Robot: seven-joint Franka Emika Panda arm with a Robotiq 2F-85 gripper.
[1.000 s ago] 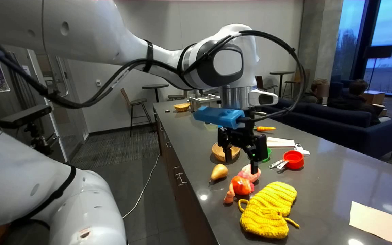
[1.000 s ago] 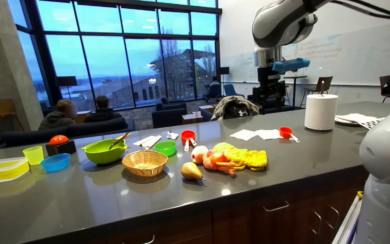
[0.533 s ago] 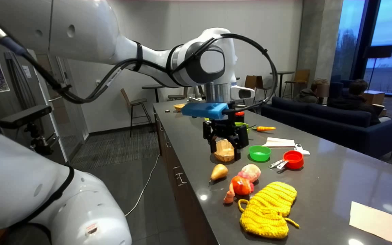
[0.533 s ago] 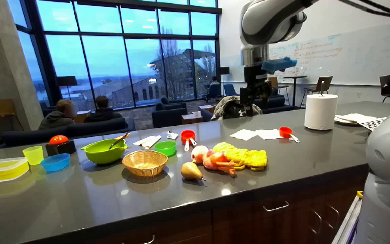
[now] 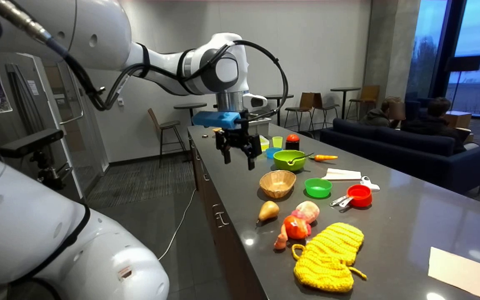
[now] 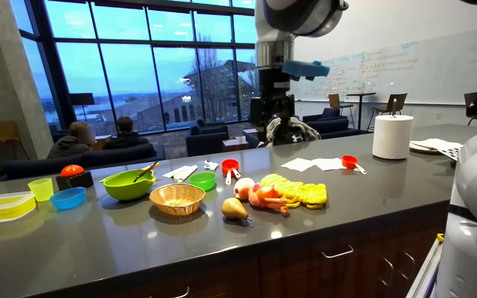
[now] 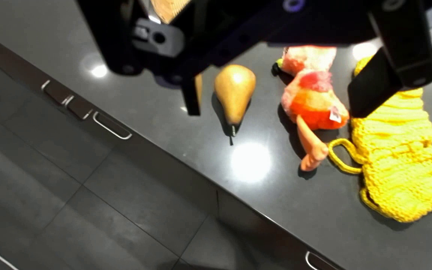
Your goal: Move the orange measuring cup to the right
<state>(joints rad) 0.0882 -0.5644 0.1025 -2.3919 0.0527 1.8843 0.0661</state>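
In an exterior view, a small red-orange plastic measuring cup (image 6: 348,162) is sitting on the grey worktop (image 6: 371,198), right of flat white paper sheets (image 6: 298,164) and left of a cylindrical white paper roll (image 6: 392,136). Before these and farther left, a pink-orange plush toy (image 6: 262,195) is lying between a tan tapered pear (image 6: 233,208), at left, and an oblong yellow knitted piece (image 6: 303,192).

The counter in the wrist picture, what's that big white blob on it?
Wrist view: glare, likely a light reflected in the shiny counter, by the narrow end of the pear; both exterior views: a smaller bright spot near the drawer-side edge.
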